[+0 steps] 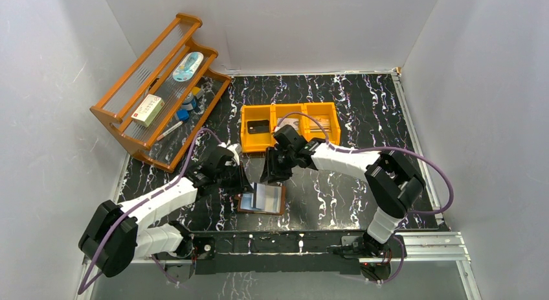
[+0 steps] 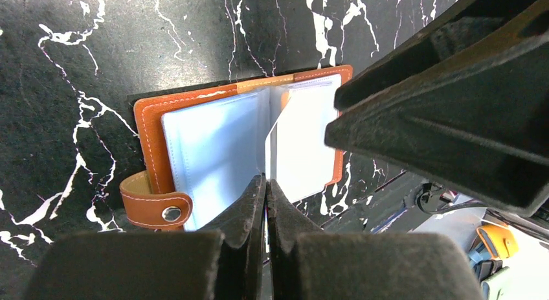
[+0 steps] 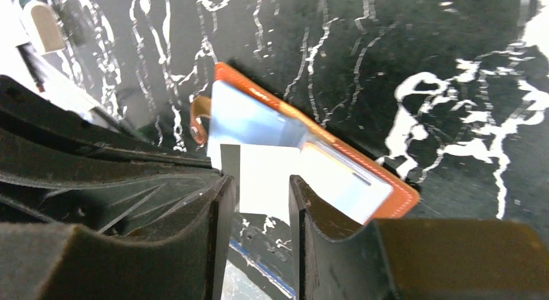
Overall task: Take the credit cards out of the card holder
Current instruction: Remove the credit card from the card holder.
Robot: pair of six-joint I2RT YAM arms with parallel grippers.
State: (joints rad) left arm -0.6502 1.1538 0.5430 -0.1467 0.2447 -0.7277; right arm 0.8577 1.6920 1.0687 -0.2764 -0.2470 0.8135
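**Some cards out, holder not yet emptied**

The left gripper [image 2: 265, 183] has its fingers clenched together, tips at the far edge of the card holder [image 2: 217, 138] by the centre fold; whether a pocket leaf is pinched I cannot tell. The holder lies open on the bench [image 2: 78, 54], pale-blue pockets up. The right gripper [image 3: 262, 181] hovers over its right page, fingers apart and apparently grasping nothing. A pale rectangle [image 3: 262, 161], possibly a card, shows between them. Farther back, the orange bin [image 1: 256, 108] holds a black card [image 1: 257, 126] in its left compartment. I judge the job partly done, with the remaining pockets unchecked.
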